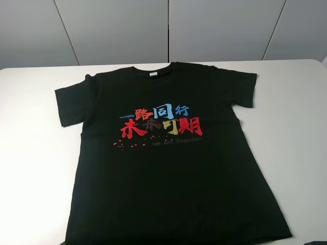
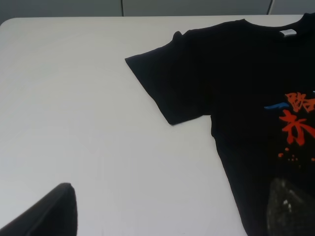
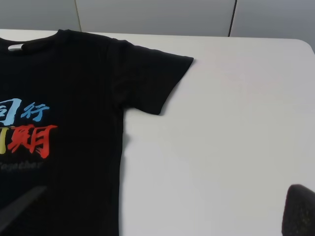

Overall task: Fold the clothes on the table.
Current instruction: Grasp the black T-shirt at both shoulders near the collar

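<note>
Lying flat and print-up, the black T-shirt (image 1: 168, 194) takes the middle of the white surface (image 1: 30, 153), with its collar toward the far wall and its hem toward the robot's side.

Both short sleeves are spread outward, one on the left arm's side (image 1: 74, 104) and one on the right arm's side (image 1: 242, 87). My reading is that this layout gives each arm its own sleeve and side edge for the first folds. No fold is made yet.

The left gripper (image 2: 174, 184) has its jaws spread wide and holds nothing. One finger shows over bare surface, the other over black cloth, so it straddles the shirt's side edge. The right gripper (image 3: 171, 187) is likewise spread and empty, straddling the opposite edge. Neither touches the fabric. That straddle would suit pinching the edges, I judge.

Count:
- T-shirt: one
- Sleeves: two
- White neck label (image 1: 153, 75): one
- Rows of coloured characters (image 1: 161, 122): two
- Grippers: two, neither visible from the high camera
</note>
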Tool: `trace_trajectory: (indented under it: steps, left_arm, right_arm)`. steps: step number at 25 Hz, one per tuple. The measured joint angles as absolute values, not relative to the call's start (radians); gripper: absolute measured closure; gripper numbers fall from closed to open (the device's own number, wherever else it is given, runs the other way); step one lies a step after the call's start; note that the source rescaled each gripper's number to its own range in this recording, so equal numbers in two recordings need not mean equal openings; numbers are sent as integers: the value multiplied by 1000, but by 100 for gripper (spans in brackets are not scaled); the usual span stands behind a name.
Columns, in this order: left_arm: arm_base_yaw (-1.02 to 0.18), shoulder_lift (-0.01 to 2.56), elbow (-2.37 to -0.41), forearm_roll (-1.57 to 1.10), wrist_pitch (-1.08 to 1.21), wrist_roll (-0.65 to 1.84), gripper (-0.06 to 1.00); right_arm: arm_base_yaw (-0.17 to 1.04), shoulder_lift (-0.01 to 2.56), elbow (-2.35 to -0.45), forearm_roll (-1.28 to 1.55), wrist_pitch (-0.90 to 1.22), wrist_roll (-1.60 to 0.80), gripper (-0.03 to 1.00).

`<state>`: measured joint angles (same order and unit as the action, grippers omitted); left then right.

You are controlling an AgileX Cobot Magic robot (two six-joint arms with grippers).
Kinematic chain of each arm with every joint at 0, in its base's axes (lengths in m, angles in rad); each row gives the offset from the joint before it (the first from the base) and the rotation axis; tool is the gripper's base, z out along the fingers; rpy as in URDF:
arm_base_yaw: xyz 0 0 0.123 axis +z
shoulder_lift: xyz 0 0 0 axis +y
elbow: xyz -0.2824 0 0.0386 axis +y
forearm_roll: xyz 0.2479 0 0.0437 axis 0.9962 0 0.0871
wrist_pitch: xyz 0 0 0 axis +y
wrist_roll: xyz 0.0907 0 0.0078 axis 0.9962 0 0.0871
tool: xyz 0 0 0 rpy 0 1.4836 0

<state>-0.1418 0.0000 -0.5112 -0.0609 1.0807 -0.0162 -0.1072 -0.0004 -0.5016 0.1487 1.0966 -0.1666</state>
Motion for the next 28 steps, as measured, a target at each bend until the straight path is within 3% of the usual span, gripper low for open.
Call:
trace_trajectory:
  steps: [28]
  left_arm:
    - [-142,0,-511,-61,1081,-13,-5]
  right_arm:
    - [-105,0,-502,149,1097,-167,-3]
